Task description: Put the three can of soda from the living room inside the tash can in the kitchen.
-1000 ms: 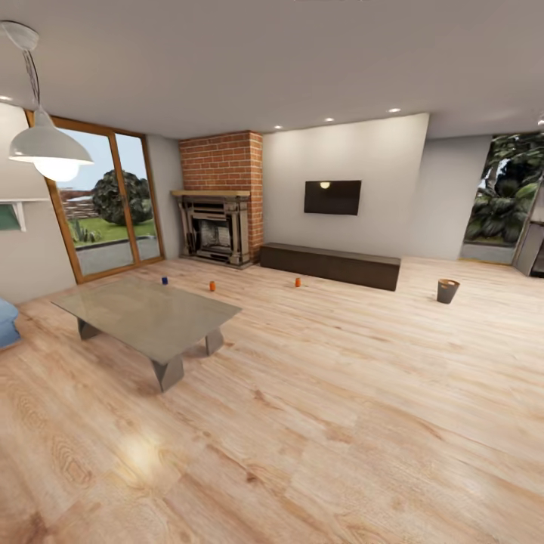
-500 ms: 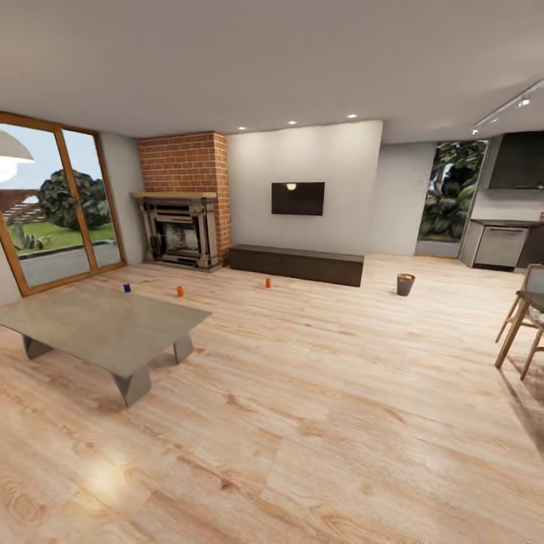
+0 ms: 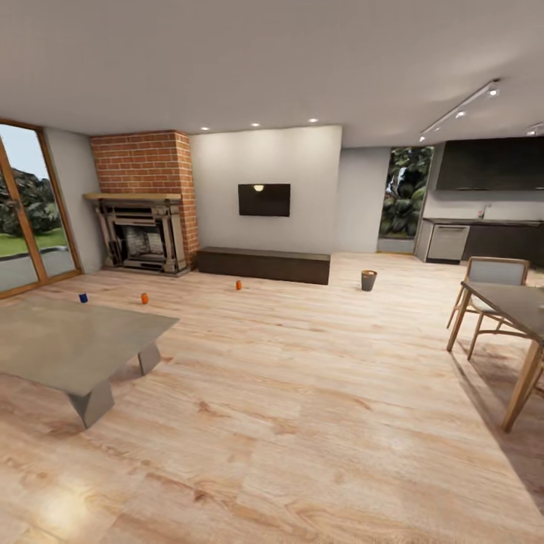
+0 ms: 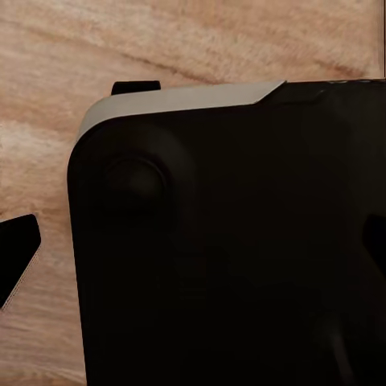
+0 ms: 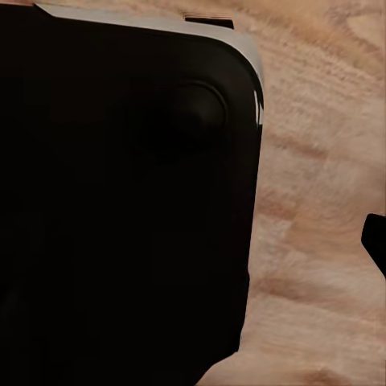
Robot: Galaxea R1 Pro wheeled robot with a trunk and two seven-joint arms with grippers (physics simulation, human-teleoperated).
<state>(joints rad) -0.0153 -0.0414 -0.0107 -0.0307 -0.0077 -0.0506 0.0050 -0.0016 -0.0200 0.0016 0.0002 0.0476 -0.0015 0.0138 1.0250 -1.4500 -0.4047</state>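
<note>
Though end effectors unseen, cans far across floor

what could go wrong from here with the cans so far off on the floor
The blue can and nearer orange can stand just beyond the coffee table, so a straight drive might clip its corner. The cans look small and upright; a rough approach could topple or roll them. The dining table and chair narrow the way toward the trash can.

floor: we see pale wood planks with brown grain
chimney, upper left: red brick
cans: we count one dark blue, two orange
bin: grey, orange-brown inside
TV: black
coffee table, lower left: grey-green
</note>
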